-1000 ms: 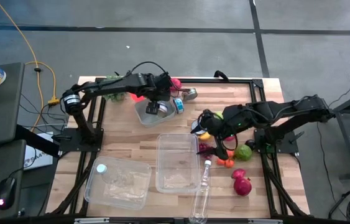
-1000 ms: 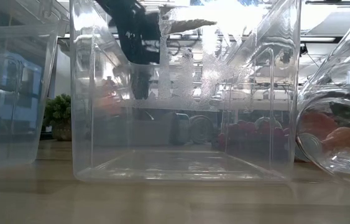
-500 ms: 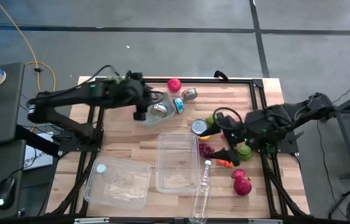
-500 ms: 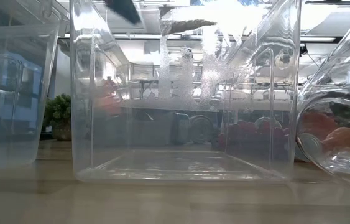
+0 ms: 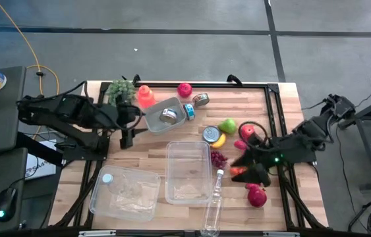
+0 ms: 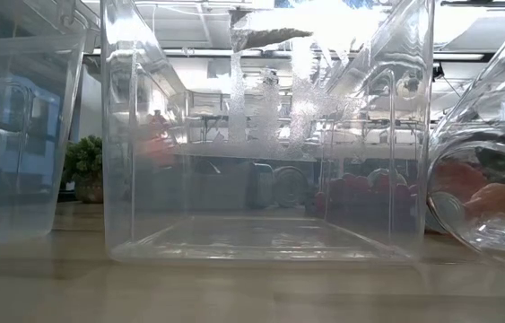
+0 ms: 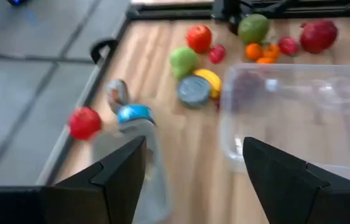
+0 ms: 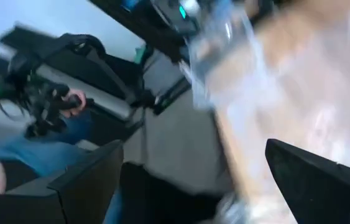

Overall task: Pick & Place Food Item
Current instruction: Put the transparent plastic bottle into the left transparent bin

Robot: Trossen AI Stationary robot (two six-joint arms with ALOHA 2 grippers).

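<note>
Loose food lies on the table's right half: a green pear [image 5: 228, 126], a banana [image 5: 219, 141], a red apple [image 5: 246, 131], grapes [image 5: 219, 158] and a pomegranate [image 5: 256, 195]. A small clear tub [image 5: 165, 115] at the far middle holds a tin [image 5: 168, 116]. My left gripper [image 5: 128, 133] hangs open and empty over the table's left edge, left of that tub; its wrist view [image 7: 193, 162] shows nothing between the fingers. My right gripper [image 5: 246, 168] hovers open and empty above the fruit at the right, its wrist view [image 8: 193, 168] blurred.
A large clear bin [image 5: 188, 171] stands at the near middle, an open one [image 5: 126, 192] to its left, and a clear bottle [image 5: 215, 201] lies on its right. Tins [image 5: 211, 134] [image 5: 200, 99], a red ball-like fruit [image 5: 184, 89] and a green plant [image 5: 122, 89] sit toward the far edge.
My left gripper has pulled away from the small tub, rising and swinging toward the table's left edge while rolling; the tub and tin stay put. My right gripper has drawn back from the banana and tin toward the right and near edge, rolling over. Both stayed open.
</note>
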